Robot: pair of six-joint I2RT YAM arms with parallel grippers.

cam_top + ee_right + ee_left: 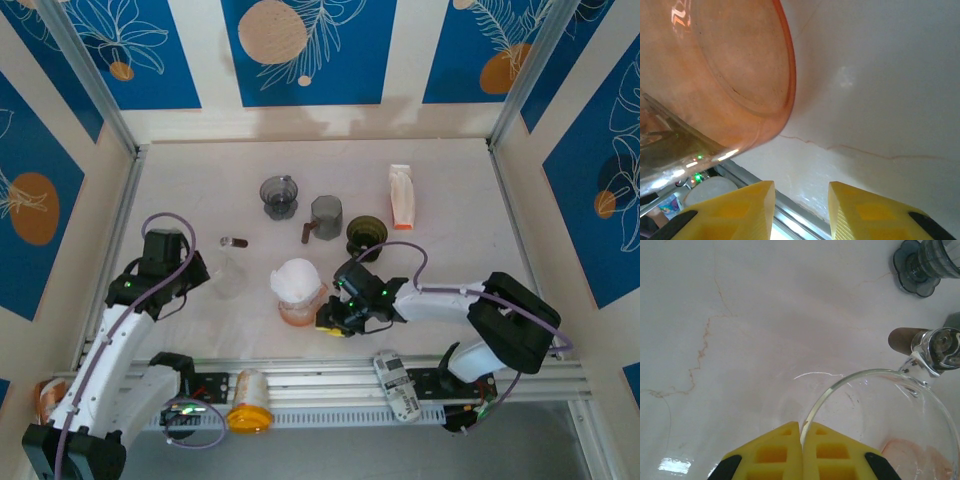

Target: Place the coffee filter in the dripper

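The white coffee filter (295, 277) is sitting inside the orange dripper (300, 312) and is puffing up above its rim. The dripper is standing near the middle of the table (450, 170), a little toward the near edge.

The right gripper (328, 320) is lying low over the table just beside the dripper, on the dripper's right side. In the right wrist view its two yellow fingers (740, 210) are standing apart with bare table between them. It is partly open and is holding nothing.

The left gripper (200, 275) is working closer to the left edge. In the left wrist view its fingers are pressing together on the thin rim of a clear glass jug (860, 372). This jug is standing between the left gripper and the dripper, near the dripper but apart from it. A small brown piece (235, 241) is part of the jug's handle.

Toward the far edge, a grey funnel (279, 197), a grey cup (325, 215) with a brown handle, a dark bowl (365, 235) and a white and orange packet (402, 195) are standing in a loose row. The dark bowl is close behind the right arm.

On the metal rail (320, 385) at the near edge, a jar with an orange lid (247, 400) and a small bottle (397, 385) are lying.
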